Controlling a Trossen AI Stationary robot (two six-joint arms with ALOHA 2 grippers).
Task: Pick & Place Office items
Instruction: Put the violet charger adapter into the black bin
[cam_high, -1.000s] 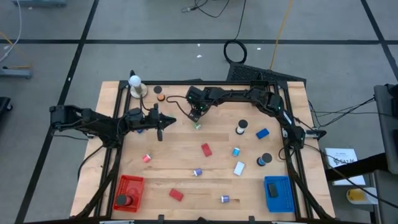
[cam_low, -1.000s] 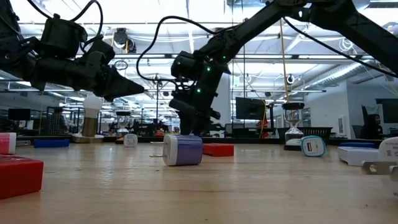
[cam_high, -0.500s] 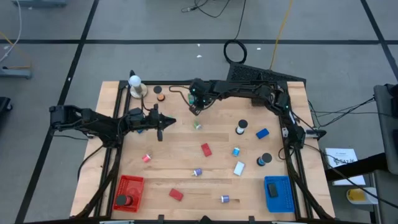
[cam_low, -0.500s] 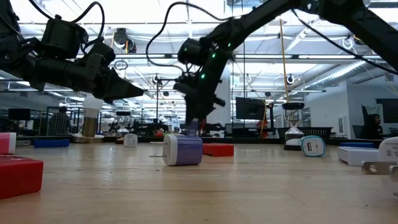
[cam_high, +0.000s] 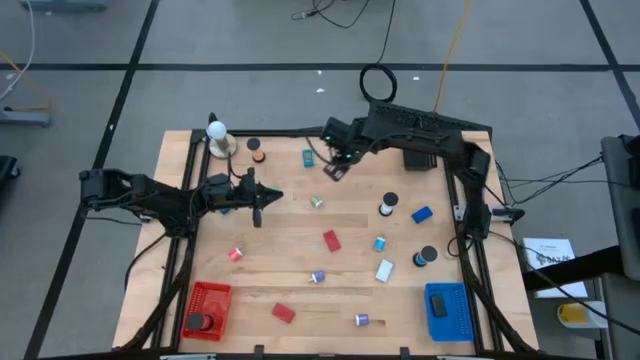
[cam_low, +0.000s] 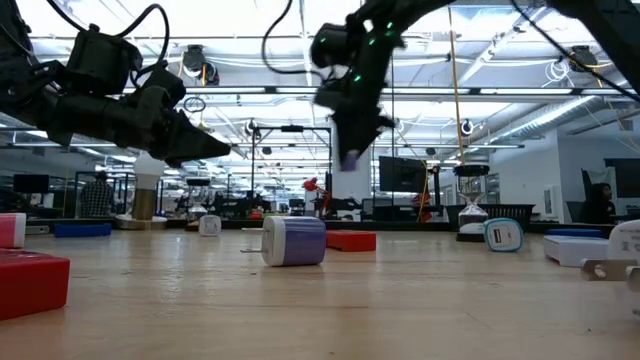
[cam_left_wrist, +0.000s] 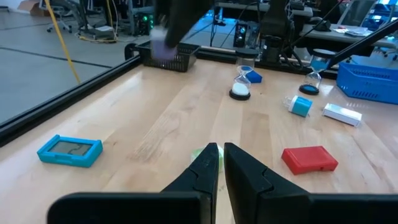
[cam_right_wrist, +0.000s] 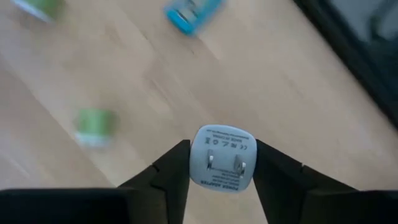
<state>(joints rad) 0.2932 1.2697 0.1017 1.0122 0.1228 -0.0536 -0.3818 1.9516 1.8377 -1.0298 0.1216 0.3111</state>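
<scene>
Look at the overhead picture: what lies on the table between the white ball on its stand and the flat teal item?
In the high view, a sand timer with black ends and orange sand stands between the white ball and the teal item.

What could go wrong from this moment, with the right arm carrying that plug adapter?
The right hand pinches the plug adapter only by its edges, high above the table; it could slip and fall among the pieces below. Below the hand lie a green piece and other items, so a low sweep might knock them. The left hand hovers nearby.
</scene>
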